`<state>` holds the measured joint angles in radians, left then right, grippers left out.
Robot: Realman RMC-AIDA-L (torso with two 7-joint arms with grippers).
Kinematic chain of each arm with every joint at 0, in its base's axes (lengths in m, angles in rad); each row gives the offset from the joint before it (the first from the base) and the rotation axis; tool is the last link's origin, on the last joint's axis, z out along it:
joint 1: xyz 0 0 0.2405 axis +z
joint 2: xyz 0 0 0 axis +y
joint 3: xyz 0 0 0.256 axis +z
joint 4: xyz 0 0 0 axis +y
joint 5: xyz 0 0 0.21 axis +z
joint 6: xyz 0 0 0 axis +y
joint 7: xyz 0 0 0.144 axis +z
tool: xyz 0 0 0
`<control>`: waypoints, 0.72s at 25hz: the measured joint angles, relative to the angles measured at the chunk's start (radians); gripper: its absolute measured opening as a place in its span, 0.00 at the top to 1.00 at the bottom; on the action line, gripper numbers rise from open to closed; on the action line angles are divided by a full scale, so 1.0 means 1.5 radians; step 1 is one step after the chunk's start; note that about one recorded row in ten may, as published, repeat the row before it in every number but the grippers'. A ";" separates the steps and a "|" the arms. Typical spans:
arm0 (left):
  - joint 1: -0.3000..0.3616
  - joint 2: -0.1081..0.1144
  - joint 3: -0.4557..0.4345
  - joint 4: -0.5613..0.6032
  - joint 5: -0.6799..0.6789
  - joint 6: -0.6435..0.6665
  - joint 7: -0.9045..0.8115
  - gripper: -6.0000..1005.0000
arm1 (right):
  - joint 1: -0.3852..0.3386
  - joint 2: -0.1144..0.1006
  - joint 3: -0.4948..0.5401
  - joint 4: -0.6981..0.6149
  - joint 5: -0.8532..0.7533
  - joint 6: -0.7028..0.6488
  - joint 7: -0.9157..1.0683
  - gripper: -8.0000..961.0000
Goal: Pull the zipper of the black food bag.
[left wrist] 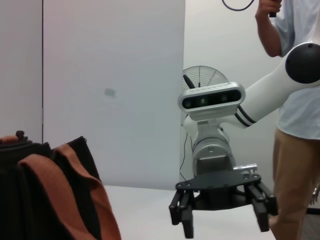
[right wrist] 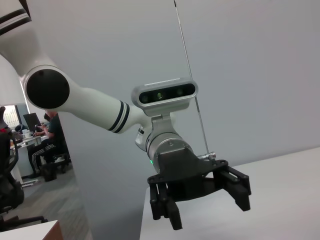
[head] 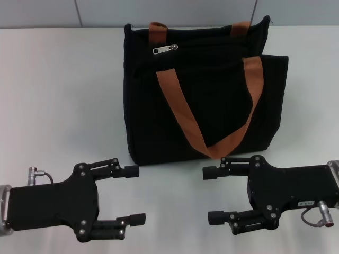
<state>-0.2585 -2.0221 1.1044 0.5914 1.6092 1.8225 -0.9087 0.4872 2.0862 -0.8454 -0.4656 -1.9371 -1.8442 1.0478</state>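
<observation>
Fingers on both my black grippers are spread apart, grasping nothing. My left gripper sits at the lower left of the head view, my right gripper at the lower right, fingertips pointing toward each other across bare white table. Boxy black fabric food bag stands upright at upper centre, just behind both grippers, touching neither. Two orange-brown webbing loop handles: the front one hangs down the bag's front face. Small shiny silver metal zipper pull tab lies on the zip line near the bag's upper left corner, well apart from both grippers. Left wrist view shows the bag's edge at lower left and my right gripper farther off; the right wrist view shows my left gripper.
</observation>
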 joint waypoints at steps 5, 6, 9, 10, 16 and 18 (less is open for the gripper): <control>-0.001 -0.007 0.000 0.000 0.000 -0.015 0.000 0.22 | 0.001 0.000 0.003 0.001 0.002 -0.013 0.000 0.18; -0.003 -0.008 0.000 -0.001 0.000 -0.016 0.000 0.22 | 0.002 0.000 0.005 0.001 0.002 -0.011 0.000 0.18; -0.005 -0.010 0.000 -0.001 0.000 -0.017 0.000 0.22 | 0.002 0.000 0.005 0.001 0.002 -0.010 -0.001 0.18; -0.006 -0.012 0.000 -0.001 0.000 -0.018 0.000 0.22 | 0.002 0.001 0.005 0.001 0.002 -0.010 -0.003 0.18; -0.008 -0.030 -0.083 -0.002 -0.006 -0.019 0.003 0.22 | 0.002 0.001 0.007 0.028 0.013 -0.009 -0.036 0.18; -0.012 -0.035 -0.132 -0.010 -0.008 -0.041 0.009 0.22 | 0.002 0.001 0.005 0.040 0.026 -0.012 -0.043 0.18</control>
<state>-0.2766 -2.0750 0.9066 0.5766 1.5969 1.7614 -0.8957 0.4896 2.0882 -0.8373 -0.4054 -1.8976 -1.8617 0.9835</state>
